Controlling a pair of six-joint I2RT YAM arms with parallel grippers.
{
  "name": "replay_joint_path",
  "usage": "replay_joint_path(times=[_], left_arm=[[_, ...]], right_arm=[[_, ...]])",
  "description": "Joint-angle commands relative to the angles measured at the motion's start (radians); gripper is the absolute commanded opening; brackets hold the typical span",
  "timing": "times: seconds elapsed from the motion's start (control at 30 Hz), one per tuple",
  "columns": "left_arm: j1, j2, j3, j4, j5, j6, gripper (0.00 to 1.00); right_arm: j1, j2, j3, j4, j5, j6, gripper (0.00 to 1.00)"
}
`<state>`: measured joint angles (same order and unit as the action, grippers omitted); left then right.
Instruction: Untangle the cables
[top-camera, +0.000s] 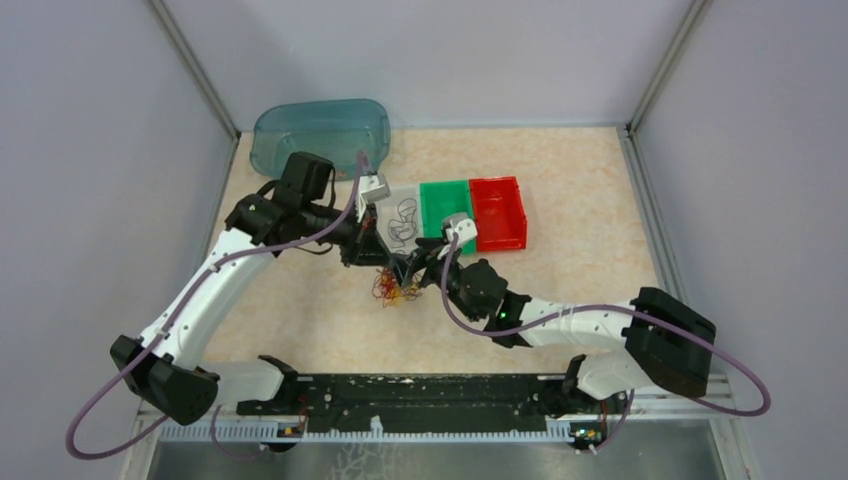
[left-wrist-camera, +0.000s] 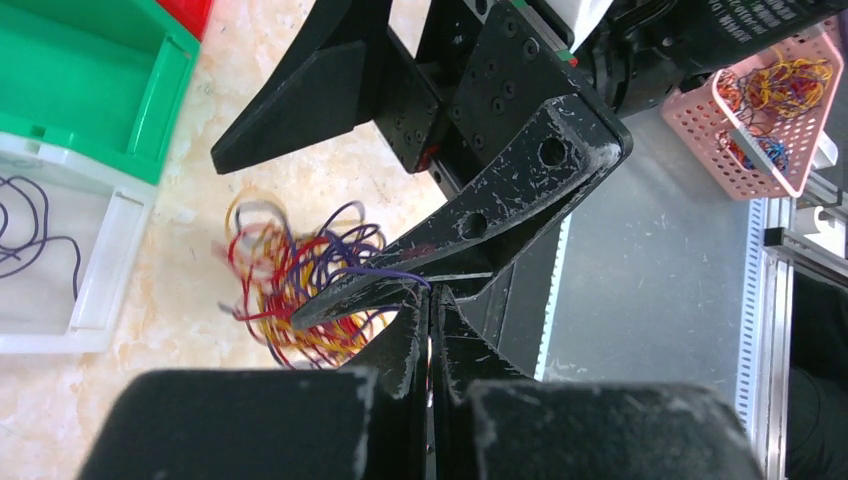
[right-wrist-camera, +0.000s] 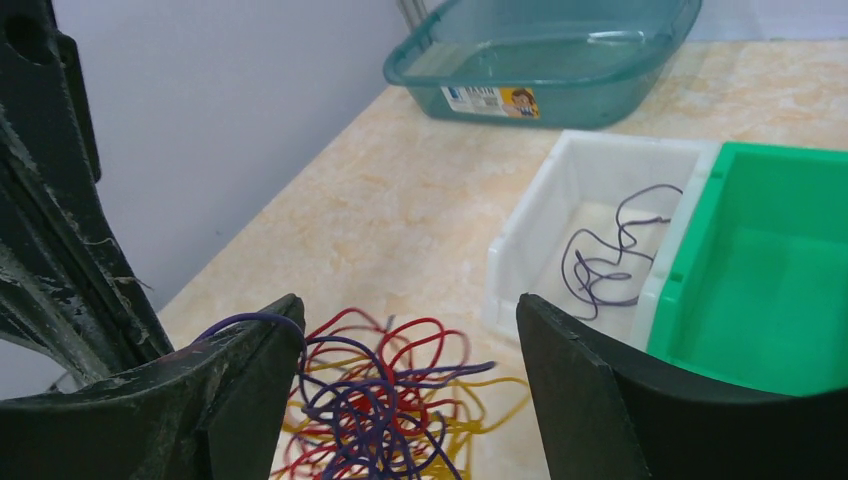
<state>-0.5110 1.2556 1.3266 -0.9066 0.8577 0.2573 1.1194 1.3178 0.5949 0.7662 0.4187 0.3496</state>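
A tangled clump of cables (top-camera: 394, 289) in purple, red and yellow-orange hangs in the air between both arms; it also shows as the clump (left-wrist-camera: 300, 285) and the clump (right-wrist-camera: 390, 400). My left gripper (left-wrist-camera: 431, 296) is shut, pinching a purple strand (left-wrist-camera: 385, 270) that runs from its tips back to the clump. That strand drapes over one finger (right-wrist-camera: 240, 375) of my right gripper (right-wrist-camera: 410, 315), which stands open just above the clump with nothing gripped. From above, the left gripper (top-camera: 388, 262) and right gripper (top-camera: 422, 266) nearly touch. One purple cable (right-wrist-camera: 605, 255) lies apart in the white bin (right-wrist-camera: 520, 235).
White bin (top-camera: 388, 200), green bin (top-camera: 445, 208) and red bin (top-camera: 498, 212) stand in a row behind the grippers. A teal tub (top-camera: 320, 135) sits at the back left. A pink basket (left-wrist-camera: 770, 150) holding more cables is off the table's near side.
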Motion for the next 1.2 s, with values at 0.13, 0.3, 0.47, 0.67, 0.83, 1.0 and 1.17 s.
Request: replay_joint_path(times=[0.13, 0.3, 0.47, 0.67, 0.83, 1.0, 1.17], left_arm=[[-0.012, 0.016, 0.107, -0.027, 0.145, -0.019, 0.0], [-0.017, 0.029, 0.18, -0.035, 0.161, -0.031, 0.0], [-0.017, 0.051, 0.278, -0.06, 0.161, -0.034, 0.0], [-0.018, 0.071, 0.423, -0.064, 0.125, -0.04, 0.0], [-0.017, 0.083, 0.515, -0.057, 0.106, -0.058, 0.0], [-0.018, 0.098, 0.578, -0.058, 0.106, -0.074, 0.0], [-0.018, 0.108, 0.656, -0.055, 0.089, -0.077, 0.0]], right_arm=[[0.025, 0.022, -0.011, 0.253, -0.008, -0.034, 0.79], [0.026, 0.072, -0.01, 0.254, 0.005, -0.027, 0.79], [0.026, 0.097, -0.04, 0.249, 0.016, 0.003, 0.78], [0.026, 0.098, -0.112, 0.237, 0.041, 0.041, 0.75], [0.025, 0.105, -0.159, 0.237, 0.065, 0.065, 0.72], [0.026, 0.114, -0.162, 0.214, 0.068, 0.086, 0.71], [0.025, 0.127, -0.187, 0.216, 0.08, 0.118, 0.68]])
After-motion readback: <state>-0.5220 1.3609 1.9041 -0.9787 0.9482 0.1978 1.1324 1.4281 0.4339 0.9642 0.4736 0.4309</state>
